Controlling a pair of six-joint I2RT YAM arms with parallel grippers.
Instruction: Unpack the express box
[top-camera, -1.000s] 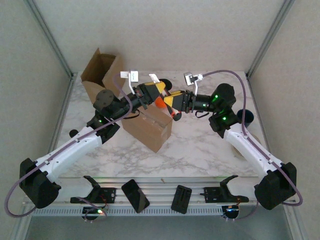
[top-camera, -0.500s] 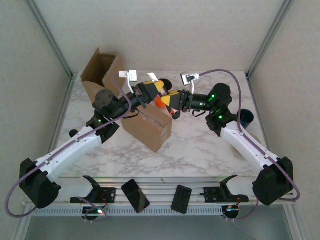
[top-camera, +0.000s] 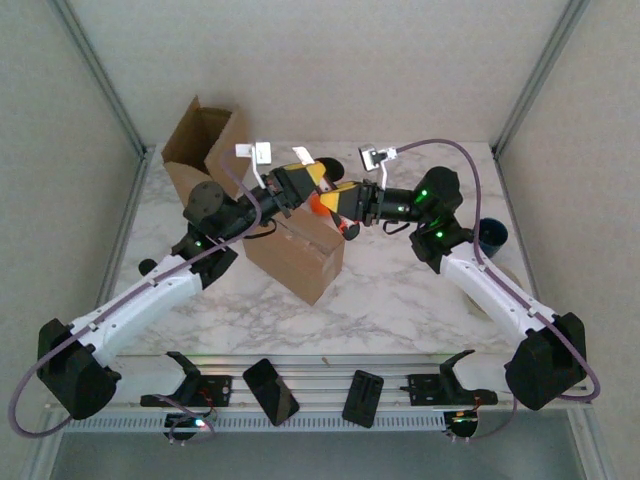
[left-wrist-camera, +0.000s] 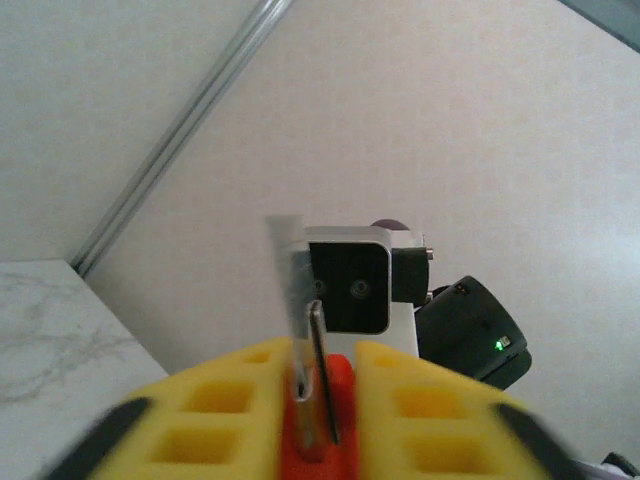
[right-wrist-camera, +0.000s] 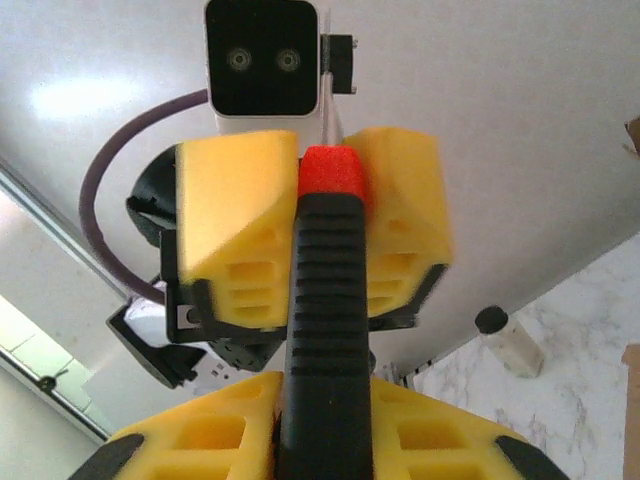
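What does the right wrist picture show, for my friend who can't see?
A black ribbed box cutter with a red tip runs up the middle, gripped between the yellow right fingers at the bottom. Its red tip sits between the yellow left fingers facing it, under a white camera block.

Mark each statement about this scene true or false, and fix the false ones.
1. The left claw and right claw meet tip to tip. True.
2. The cutter has its black handle between the right claw's fingers. True.
3. The back-left box is closed. False: it stands open at the top.
4. The blue cup stands at the left edge of the table. False: it is at the right edge.
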